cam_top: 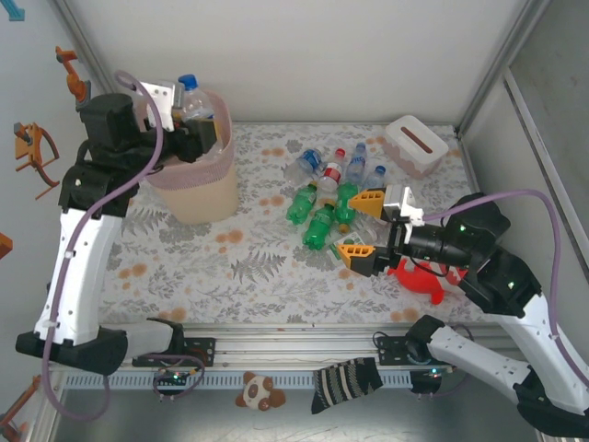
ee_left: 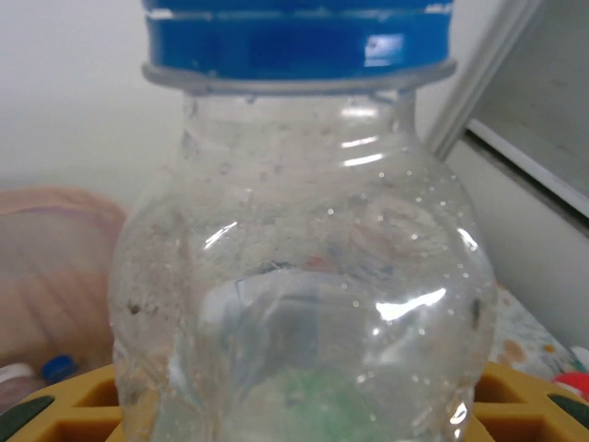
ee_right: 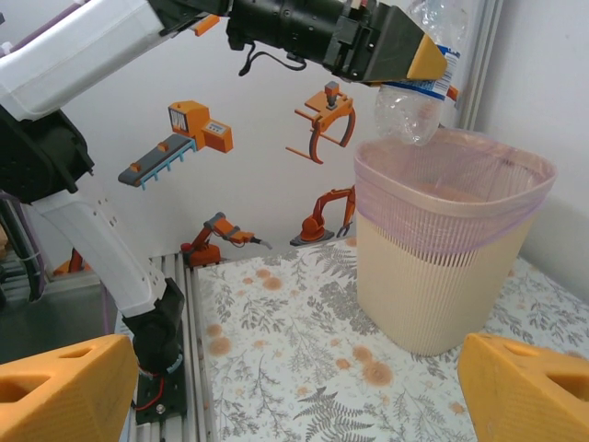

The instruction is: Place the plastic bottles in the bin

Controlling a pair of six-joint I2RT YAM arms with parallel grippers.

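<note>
My left gripper (cam_top: 189,124) is shut on a clear plastic bottle (cam_top: 190,95) with a blue cap, held just above the mouth of the cream bin (cam_top: 195,191) with its pink liner. In the left wrist view this bottle (ee_left: 294,276) stands cap up between the yellow fingers (ee_left: 525,401). The right wrist view shows the bottle (ee_right: 409,110) held cap up over the bin (ee_right: 442,267). Several green, clear and red-labelled bottles (cam_top: 322,193) lie heaped mid-table. My right gripper (cam_top: 364,227) is open right of the heap, with nothing between its orange fingers (ee_right: 55,391).
A red toy figure (cam_top: 419,276) lies just under the right arm's wrist. The white tissue box (cam_top: 416,143) stands at the back right. Metal frame posts run along both sides, and a rail lines the table's near edge.
</note>
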